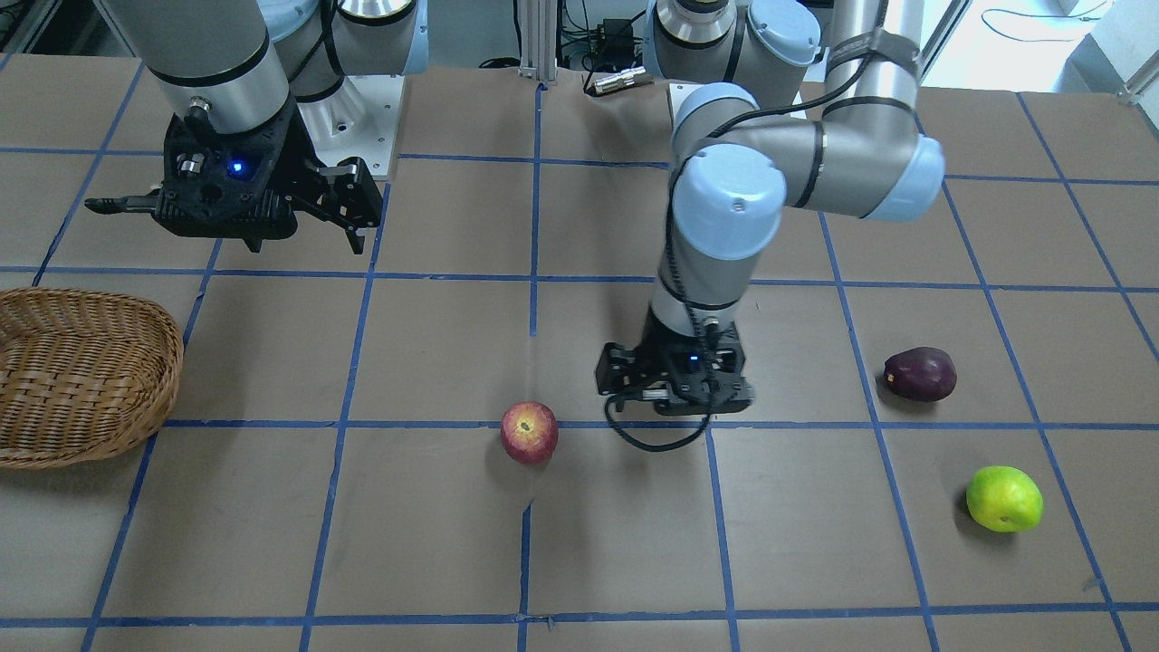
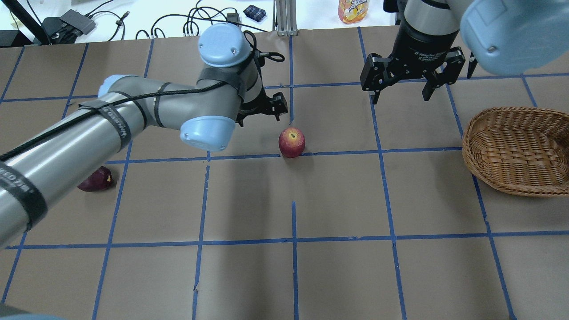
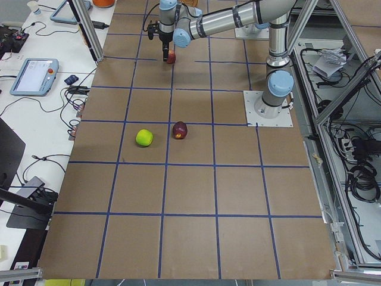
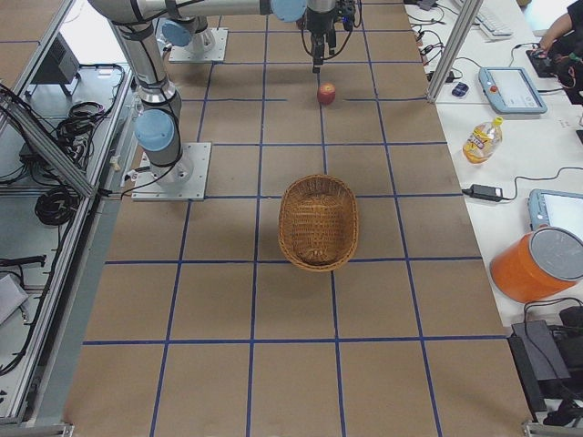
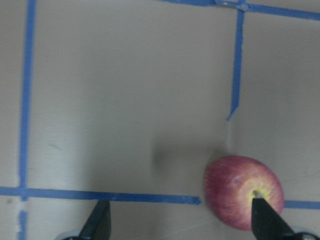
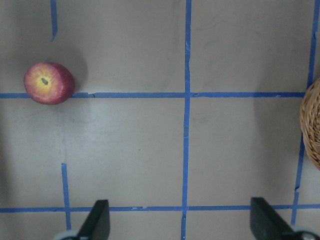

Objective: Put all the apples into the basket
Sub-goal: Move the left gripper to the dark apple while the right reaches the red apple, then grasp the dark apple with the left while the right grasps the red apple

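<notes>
The left gripper (image 5: 182,222), fingers spread and empty, is to be shifted away from the red apple (image 5: 243,192) (lying on a blue tape line (image 5: 100,194), off-centre by one fingertip) to the maroon apple. The right gripper (image 2: 401,94) is held open near the basket (image 2: 511,178).

The red apple (image 1: 529,433) sits on the table (image 1: 435,525) near its centre, yellowish stem end up, on a blue tape line. The maroon apple (image 1: 920,374) and the lime-green apple (image 1: 1003,498) lie near each other on the robot's left. The oval wicker basket (image 1: 90,362) stands upright on the robot's right, well apart from all three apples.
</notes>
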Robot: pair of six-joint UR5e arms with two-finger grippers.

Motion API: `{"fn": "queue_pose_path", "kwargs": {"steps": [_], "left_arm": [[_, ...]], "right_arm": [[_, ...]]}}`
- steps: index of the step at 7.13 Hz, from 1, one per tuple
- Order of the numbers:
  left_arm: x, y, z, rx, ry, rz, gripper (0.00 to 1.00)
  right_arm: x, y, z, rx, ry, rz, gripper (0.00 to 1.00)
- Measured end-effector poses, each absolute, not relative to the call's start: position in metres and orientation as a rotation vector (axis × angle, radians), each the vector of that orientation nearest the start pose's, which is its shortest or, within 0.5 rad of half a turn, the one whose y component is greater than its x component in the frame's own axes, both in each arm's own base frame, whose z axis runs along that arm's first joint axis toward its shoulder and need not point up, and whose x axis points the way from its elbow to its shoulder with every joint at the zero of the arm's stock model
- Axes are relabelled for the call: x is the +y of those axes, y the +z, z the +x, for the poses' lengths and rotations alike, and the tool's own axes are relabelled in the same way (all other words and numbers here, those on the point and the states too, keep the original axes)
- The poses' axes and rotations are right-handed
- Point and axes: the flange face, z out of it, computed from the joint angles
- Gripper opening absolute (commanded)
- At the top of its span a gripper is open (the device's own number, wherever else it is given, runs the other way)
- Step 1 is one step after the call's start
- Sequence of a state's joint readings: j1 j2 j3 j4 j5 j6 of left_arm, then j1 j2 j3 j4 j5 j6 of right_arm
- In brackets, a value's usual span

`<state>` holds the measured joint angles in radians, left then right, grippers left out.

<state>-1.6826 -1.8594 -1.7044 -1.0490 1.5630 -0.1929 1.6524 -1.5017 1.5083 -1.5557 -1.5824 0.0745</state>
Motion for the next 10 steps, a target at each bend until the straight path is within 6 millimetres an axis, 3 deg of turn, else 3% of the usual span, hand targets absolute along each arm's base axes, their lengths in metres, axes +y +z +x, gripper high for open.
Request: {"fn": "queue_pose_path", "kwargs": {"steps": [2, 3, 4, 5, 6, 7, 9, 10], "left_arm": [[-0.56, 0.342, -0.068, 3.106, 0.026, 0.013, 1.0], [-0.551, 0.34, 0.002, 3.073, 0.102, 0.096, 1.0], [-0.539, 0.331, 0.069, 3.067, 0.165, 0.178, 1.0], [-0.529, 0.316, 0.121, 3.074, 0.196, 0.236, 1.0], [-0.521, 0.299, 0.154, 3.082, 0.204, 0.263, 1.0], [-0.517, 0.28, 0.168, 3.09, 0.214, 0.272, 1.0], [-0.519, 0.252, 0.175, 3.115, 0.206, 0.273, 1.0], [-0.522, 0.242, 0.174, 3.143, 0.193, 0.274, 1.0]], "right_arm": [[-0.522, 0.458, 0.192, 3.133, 0.059, 0.058, 1.0], [-0.54, 0.432, 0.218, 3.113, 0.031, 0.118, 1.0], [-0.563, 0.392, 0.258, 3.099, -0.04, 0.137, 1.0], [-0.58, 0.348, 0.301, 3.081, -0.113, 0.121, 1.0], [-0.589, 0.305, 0.332, 3.068, -0.138, 0.108, 1.0], [-0.593, 0.27, 0.352, 3.065, -0.143, 0.098, 1.0], [-0.591, 0.226, 0.368, 3.085, -0.094, 0.075, 0.99], [-0.59, 0.216, 0.369, 3.099, -0.073, 0.067, 0.99]]}}
